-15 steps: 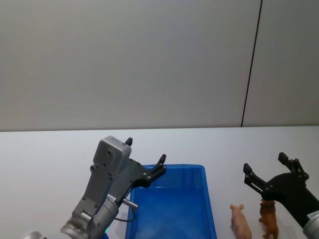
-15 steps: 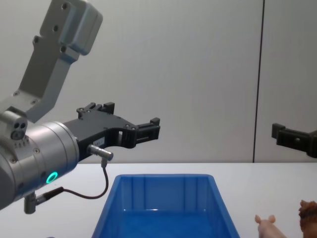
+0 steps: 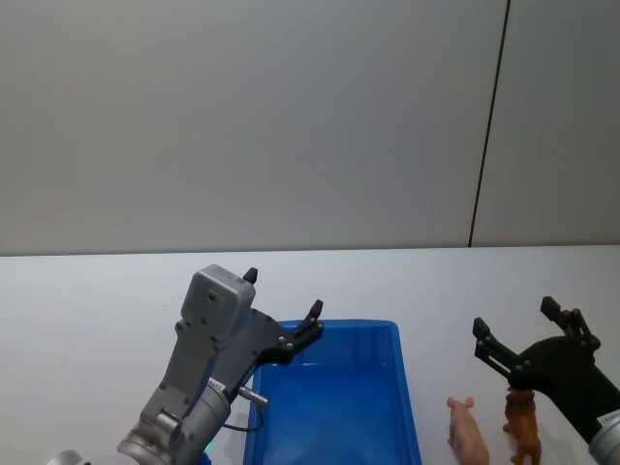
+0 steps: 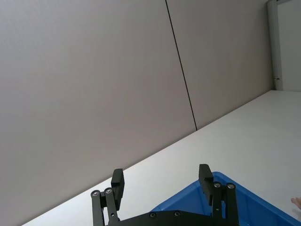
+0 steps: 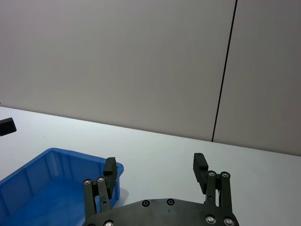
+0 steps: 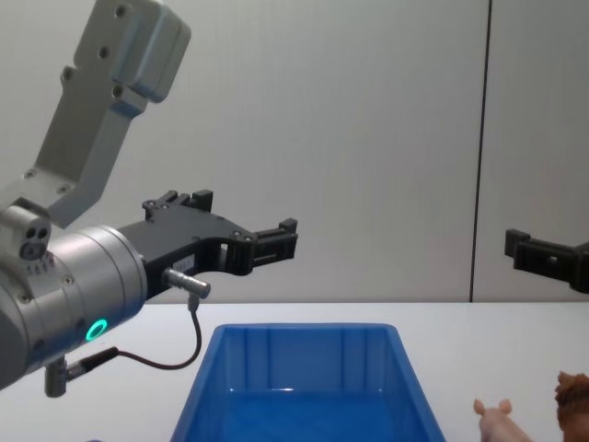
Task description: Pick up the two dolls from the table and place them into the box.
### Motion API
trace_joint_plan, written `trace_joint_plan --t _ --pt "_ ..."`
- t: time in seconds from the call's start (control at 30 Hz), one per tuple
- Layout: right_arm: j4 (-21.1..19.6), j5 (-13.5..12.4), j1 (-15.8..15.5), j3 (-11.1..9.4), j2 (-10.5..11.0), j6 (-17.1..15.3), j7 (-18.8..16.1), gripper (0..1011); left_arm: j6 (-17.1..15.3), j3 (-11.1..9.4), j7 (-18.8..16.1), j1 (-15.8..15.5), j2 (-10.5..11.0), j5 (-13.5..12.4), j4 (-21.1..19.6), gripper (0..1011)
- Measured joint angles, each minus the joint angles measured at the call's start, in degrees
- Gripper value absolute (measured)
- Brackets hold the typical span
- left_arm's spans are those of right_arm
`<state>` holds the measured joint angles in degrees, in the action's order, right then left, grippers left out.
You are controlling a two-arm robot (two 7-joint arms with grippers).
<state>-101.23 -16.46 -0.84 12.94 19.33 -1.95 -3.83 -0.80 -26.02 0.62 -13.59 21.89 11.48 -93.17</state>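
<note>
The box [image 3: 360, 325] is a bright blue plastic bin with sloped walls and a thick rim. It stands on the white bench [image 3: 97, 310] near the robot, a little right of the middle. In the chest view its far wall [image 6: 304, 330] shows shallow upright ribs, and the inside looks bare.

The two dolls stand on the bench at the right of the box, side by side and both upright on thin legs. The pink doll [image 3: 469, 433] is smooth and pale, with two small ears; it is just beside the right wall of the box, but apart from it. The brown doll [image 3: 524, 429] is reddish-brown with a rough, shaggy coat, and it is the one farther from the box. From the chest view I see the top of the pink one [image 6: 497, 419] and the shaggy head of the brown one [image 6: 572, 396] at the lower right edge.

The left gripper [image 3: 283, 293] hangs in the air over the far left corner of the box. Its black fingers [image 4: 205, 176] are spread wide and hold nothing. The right gripper [image 3: 513, 317] is above the bench over the two dolls, touching neither of them. Its fingers [image 5: 199, 165] are spread wide too, with only air between them.

Behind the bench there is a plain grey wall [image 3: 242, 126] with one dark vertical seam.
</note>
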Motion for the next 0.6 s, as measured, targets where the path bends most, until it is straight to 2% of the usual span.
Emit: trace_joint_plan --t 0.6 --pt "0.0 0.0 0.0 0.0 0.0 0.0 0.0 1001 0.0 0.0 0.0 0.0 0.0 0.0 0.0 1002"
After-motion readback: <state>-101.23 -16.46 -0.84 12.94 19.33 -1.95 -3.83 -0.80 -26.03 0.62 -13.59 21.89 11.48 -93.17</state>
